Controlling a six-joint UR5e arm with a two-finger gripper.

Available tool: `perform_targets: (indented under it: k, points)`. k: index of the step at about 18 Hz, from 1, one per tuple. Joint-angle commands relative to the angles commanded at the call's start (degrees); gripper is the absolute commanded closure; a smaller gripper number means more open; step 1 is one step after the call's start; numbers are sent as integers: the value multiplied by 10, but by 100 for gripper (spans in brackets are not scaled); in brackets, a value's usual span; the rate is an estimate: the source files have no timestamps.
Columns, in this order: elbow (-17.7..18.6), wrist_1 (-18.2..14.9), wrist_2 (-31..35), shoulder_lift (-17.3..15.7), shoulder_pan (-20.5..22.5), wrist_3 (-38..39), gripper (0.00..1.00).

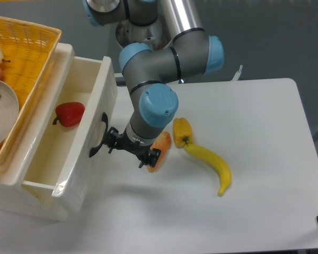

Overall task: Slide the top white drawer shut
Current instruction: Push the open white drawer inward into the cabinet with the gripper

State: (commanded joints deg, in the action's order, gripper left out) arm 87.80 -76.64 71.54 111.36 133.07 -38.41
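The top white drawer (63,159) is pulled out toward the right at the left of the table, with a red pepper (69,113) lying inside it. Its black curved handle (98,135) is on the front panel facing the arm. My gripper (131,148) hangs low just right of the drawer front, its black fingers (113,138) spread open and empty. The left fingertip is close to the handle; I cannot tell if it touches.
An orange-brown piece of bread lies partly under the gripper. A yellow pepper (182,129) and a banana (212,165) lie to its right. A yellow wicker basket (26,53) holding a plate (2,114) sits on the cabinet.
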Motion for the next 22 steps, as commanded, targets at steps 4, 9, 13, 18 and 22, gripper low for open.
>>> perform_targets:
  k: [4, 9, 13, 18, 22]
  points:
    - [0, 0, 0, -1, -8, 0, 0]
    - [0, 0, 1, -1, -12, 0, 0]
    - [0, 1, 0, -1, -19, 0, 0]
    - [0, 1, 0, -1, -28, 0, 0]
    - [0, 1, 0, -5, -30, 0, 0]
